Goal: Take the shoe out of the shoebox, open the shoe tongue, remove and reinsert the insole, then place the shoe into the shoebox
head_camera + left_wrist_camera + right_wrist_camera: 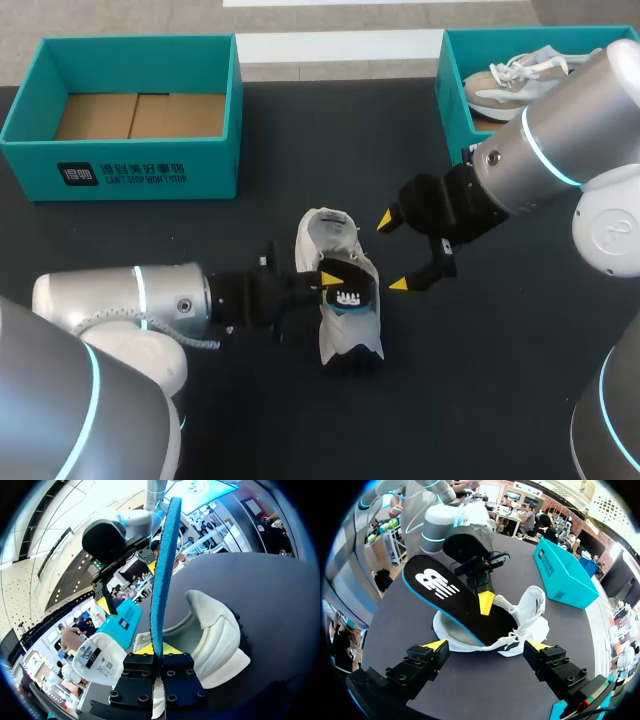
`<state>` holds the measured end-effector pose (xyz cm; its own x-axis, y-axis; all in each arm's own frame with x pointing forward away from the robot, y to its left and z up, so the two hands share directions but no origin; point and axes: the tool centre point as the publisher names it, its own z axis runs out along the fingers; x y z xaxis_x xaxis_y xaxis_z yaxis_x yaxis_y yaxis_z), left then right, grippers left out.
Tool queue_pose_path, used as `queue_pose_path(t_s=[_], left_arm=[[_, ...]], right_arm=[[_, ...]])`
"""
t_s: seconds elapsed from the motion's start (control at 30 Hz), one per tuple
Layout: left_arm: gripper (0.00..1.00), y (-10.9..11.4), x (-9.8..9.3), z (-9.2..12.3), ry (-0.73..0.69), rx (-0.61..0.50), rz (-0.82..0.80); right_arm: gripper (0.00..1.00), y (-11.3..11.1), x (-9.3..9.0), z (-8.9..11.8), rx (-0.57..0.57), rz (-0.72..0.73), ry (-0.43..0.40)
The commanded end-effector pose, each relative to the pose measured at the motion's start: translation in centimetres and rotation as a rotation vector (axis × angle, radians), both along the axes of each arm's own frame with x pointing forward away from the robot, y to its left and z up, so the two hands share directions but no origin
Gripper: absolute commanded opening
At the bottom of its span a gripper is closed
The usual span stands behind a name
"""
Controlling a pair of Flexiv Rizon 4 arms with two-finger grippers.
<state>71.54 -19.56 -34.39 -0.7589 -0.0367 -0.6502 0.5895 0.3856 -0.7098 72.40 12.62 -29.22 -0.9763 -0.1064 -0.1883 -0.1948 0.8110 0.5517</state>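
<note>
A white shoe [338,320] lies on the black table mid-view. Its black insole [352,294] with a blue edge sticks partly out of the shoe's opening. My left gripper [328,287] is shut on the insole from the left. In the left wrist view the insole [162,570] stands edge-on between the fingers of my left gripper [161,652], with the shoe [215,640] just beyond. My right gripper [398,255] hangs open just right of the shoe. In the right wrist view my right gripper [487,645] faces the insole [455,600] and shoe [527,617], touching neither.
An empty teal shoebox [120,165] stands at the back left. A second teal box [452,100] at the back right holds another pale shoe [520,75]. The teal box [565,575] also shows behind the shoe in the right wrist view.
</note>
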Motion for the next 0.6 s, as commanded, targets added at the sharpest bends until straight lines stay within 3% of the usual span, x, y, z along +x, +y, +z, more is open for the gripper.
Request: queue_pose_path(t_s=[0.03,0.23,0.3,0.4,0.6], left_arm=[[0.0,-0.8,1.3,-0.5,0.005,0.017,0.008],[0.0,0.0,1.1,-0.5,0.021,0.019,0.029],[0.26,0.1,0.6,-0.1,0.023,0.014,0.029],[0.42,0.4,-0.1,0.5,0.014,0.004,0.024],[0.38,0.8,-1.4,2.1,-0.008,-0.019,0.005]], right_arm=[[1.0,0.1,0.0,-0.1,0.0,-0.001,0.0],[1.0,0.1,0.0,-0.1,0.0,-0.001,0.0],[1.0,0.1,0.0,-0.1,0.0,-0.001,0.0],[1.0,0.1,0.0,-0.1,0.0,-0.001,0.0],[1.0,0.1,0.0,-0.1,0.0,-0.001,0.0]])
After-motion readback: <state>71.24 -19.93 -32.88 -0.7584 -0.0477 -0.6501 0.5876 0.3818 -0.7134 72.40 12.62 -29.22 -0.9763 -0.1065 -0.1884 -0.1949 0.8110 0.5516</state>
